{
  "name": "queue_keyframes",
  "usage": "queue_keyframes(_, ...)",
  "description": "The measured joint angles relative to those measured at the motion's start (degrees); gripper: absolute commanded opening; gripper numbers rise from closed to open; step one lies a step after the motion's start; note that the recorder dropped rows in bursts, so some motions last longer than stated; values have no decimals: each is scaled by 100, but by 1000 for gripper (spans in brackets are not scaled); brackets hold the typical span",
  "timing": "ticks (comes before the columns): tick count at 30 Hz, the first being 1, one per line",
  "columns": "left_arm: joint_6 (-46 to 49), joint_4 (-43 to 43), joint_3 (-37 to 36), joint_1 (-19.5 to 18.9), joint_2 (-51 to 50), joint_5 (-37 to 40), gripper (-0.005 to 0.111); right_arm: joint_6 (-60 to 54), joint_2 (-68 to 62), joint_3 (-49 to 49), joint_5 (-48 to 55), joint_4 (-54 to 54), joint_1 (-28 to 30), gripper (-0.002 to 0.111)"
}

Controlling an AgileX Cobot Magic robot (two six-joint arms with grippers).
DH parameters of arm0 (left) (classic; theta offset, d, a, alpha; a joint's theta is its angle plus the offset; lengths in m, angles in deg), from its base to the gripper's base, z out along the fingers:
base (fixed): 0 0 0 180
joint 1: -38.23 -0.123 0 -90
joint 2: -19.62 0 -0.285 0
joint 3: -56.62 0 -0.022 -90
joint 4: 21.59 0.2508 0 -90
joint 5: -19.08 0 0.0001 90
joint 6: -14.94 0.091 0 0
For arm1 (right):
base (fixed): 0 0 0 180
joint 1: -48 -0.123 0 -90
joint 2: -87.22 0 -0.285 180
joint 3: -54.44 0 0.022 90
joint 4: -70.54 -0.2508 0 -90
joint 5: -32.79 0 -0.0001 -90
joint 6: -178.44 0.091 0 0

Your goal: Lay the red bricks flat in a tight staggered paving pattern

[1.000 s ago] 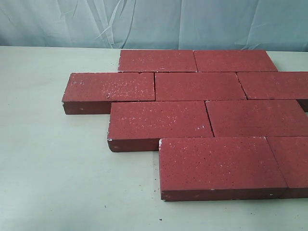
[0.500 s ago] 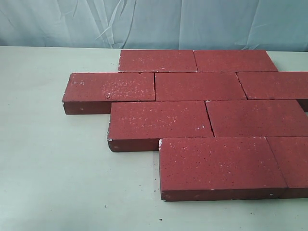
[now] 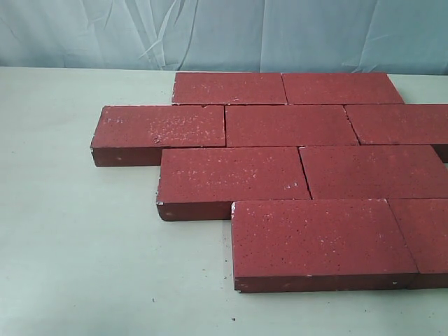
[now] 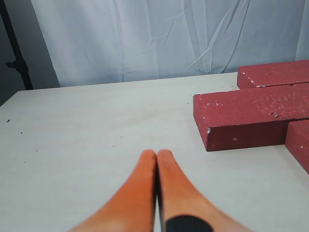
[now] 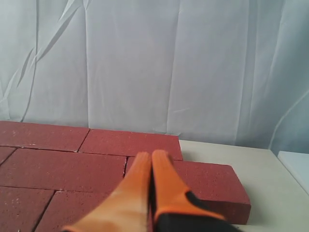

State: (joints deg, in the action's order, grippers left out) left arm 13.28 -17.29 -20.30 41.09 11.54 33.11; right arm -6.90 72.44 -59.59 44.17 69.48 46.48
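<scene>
moved: right tool down | left tool [image 4: 157, 153] together, red bricks [image 3: 290, 126] apart ahead | right tool [image 5: 150, 155] together over bricks

Readable text, all views: none that I can make out.
Faces of the red bricks [image 3: 290, 126]: white specks and pale chipped edges only; no stamp, number or brand legible.
My left gripper [image 4: 157, 152]: plain orange, no lettering legible.
My right gripper [image 5: 150, 154]: plain orange with a dark patch, no lettering legible.
</scene>
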Motion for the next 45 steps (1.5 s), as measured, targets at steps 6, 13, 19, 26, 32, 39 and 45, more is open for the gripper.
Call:
queue_keyframes(6, 0, 0, 0, 0, 0, 0, 0, 0, 302, 201, 99, 0, 0, -1)
queue_keyframes(13, 0, 0, 0, 0, 0, -9, 0, 0, 315, 201, 208, 0, 0, -1)
queue_keyframes(19, 0, 0, 0, 0, 0, -9, 0, 124, 315, 201, 243, -34, 0, -1)
queue_keyframes(26, 0, 0, 0, 0, 0, -32, 0, 647, 547, 311, 492, 293, 0, -1)
queue_keyframes(32, 0, 0, 0, 0, 0, -42, 0, 688, 659, 956, 443, 346, 0, -1)
queue_keyframes(39, 0, 0, 0, 0, 0, -42, 0, 688, 664, 1114, 446, 346, 0, -1)
queue_keyframes(45, 0, 0, 0, 0, 0, -42, 0, 688, 664, 1114, 520, 346, 0, -1)
